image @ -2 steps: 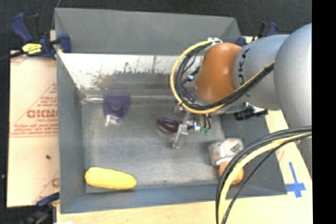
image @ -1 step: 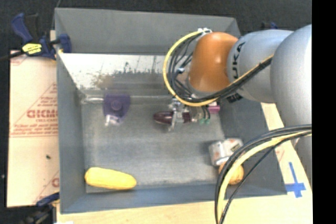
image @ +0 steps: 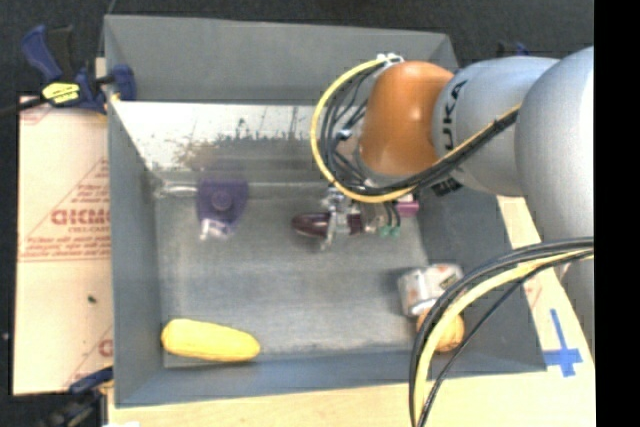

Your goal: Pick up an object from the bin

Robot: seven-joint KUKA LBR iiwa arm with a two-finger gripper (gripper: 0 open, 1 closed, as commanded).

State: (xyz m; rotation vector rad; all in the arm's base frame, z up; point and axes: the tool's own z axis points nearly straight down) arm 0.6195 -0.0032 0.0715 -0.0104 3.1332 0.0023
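Observation:
My gripper [image: 341, 215] hangs below the orange wrist cover, low over the bin's floor a little right of the middle. A small dark purple rounded object [image: 309, 226] lies right against its left side; whether it is gripped is hidden. A small magenta and green piece [image: 398, 215] sits just to the gripper's right.
A lilac cap-shaped object [image: 221, 200] lies at the left near the back wall. A yellow banana-like object [image: 210, 341] rests along the front left. A whitish crumpled item [image: 426, 284] and an orange object [image: 448, 330] lie front right, partly behind the arm's cables.

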